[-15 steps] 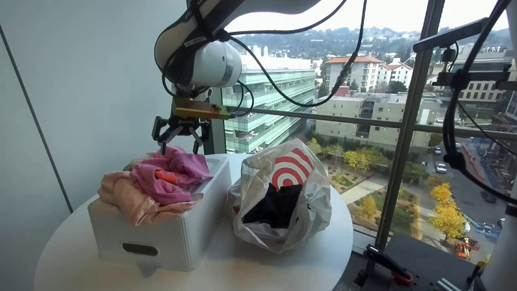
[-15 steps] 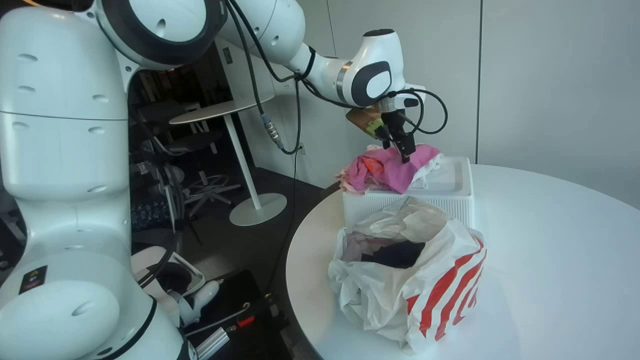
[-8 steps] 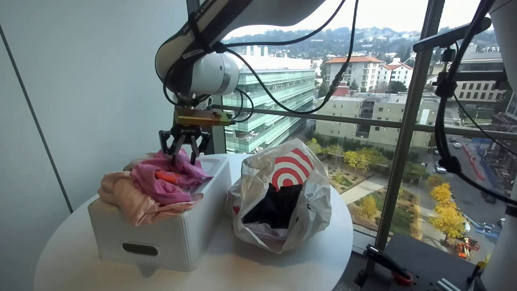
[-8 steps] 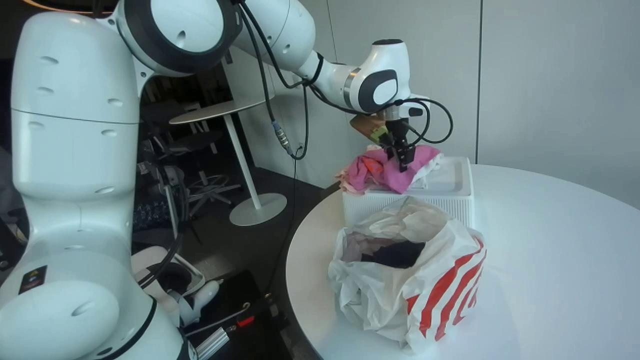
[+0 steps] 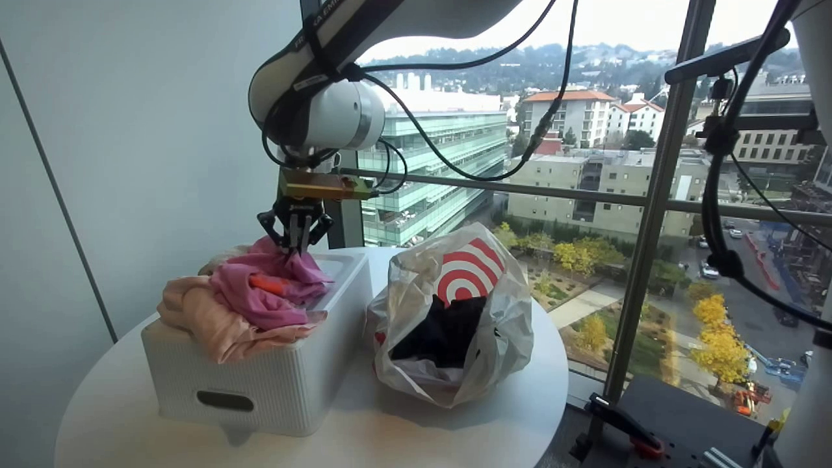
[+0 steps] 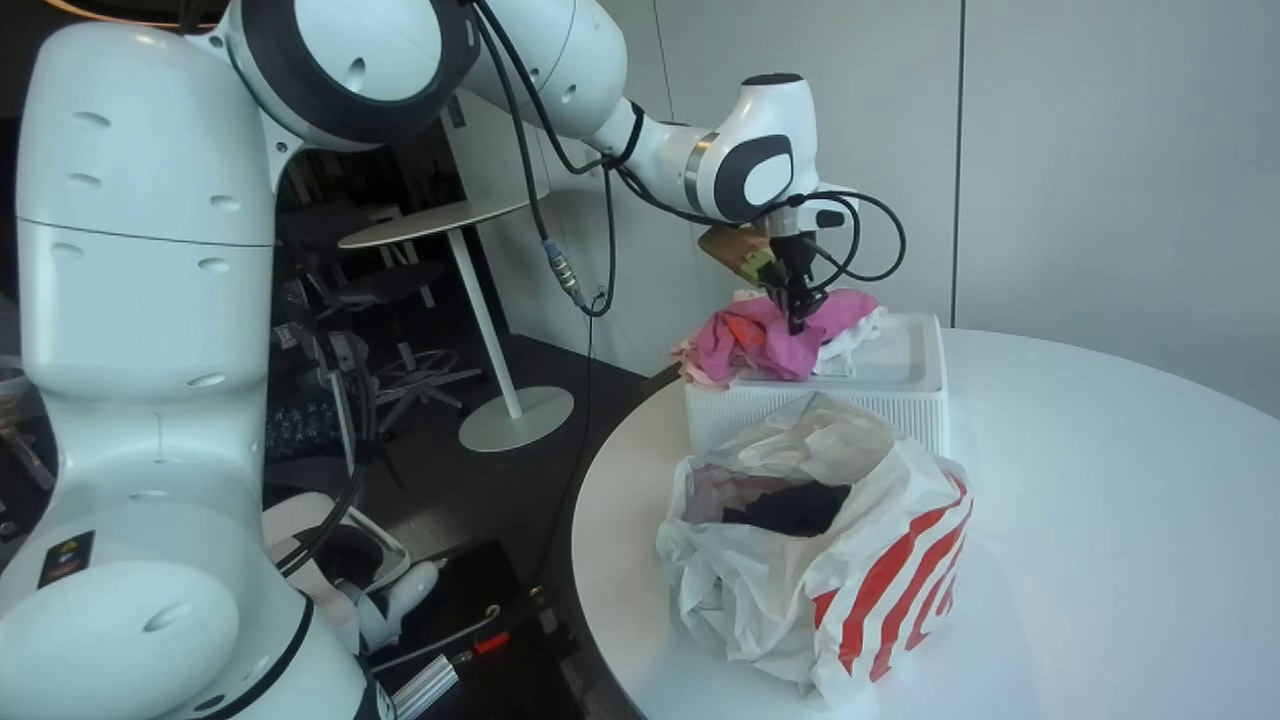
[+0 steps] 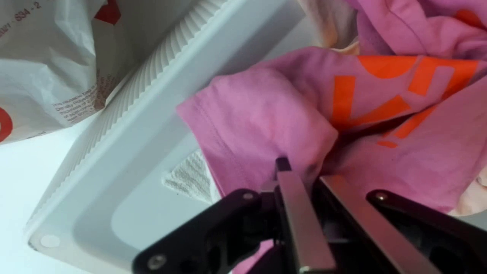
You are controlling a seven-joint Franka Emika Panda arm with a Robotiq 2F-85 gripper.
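Pink cloth point(image 7: 247, 125) crowds the tool point(image 5: 295, 251) from below, and peach cloth point(image 5: 198, 313) hangs over one end of the box point(image 5: 227, 374), blocking a low pass there. Beyond the pink edge, a bare strip of box top lies open along the rim. The bag point(image 6: 770, 605) stands close alongside, leaving a narrow cleft — whether the two touch, I can't tell — while its mouth gapes upward, partly filled by dark cloth point(image 5: 442, 331). In an exterior view, broad tabletop point(image 6: 1120, 540) gives passage to the right, bounded by the wall point(image 6: 1110, 180) behind. Higher up, a looping cable point(image 5: 546, 125) gets in the way.
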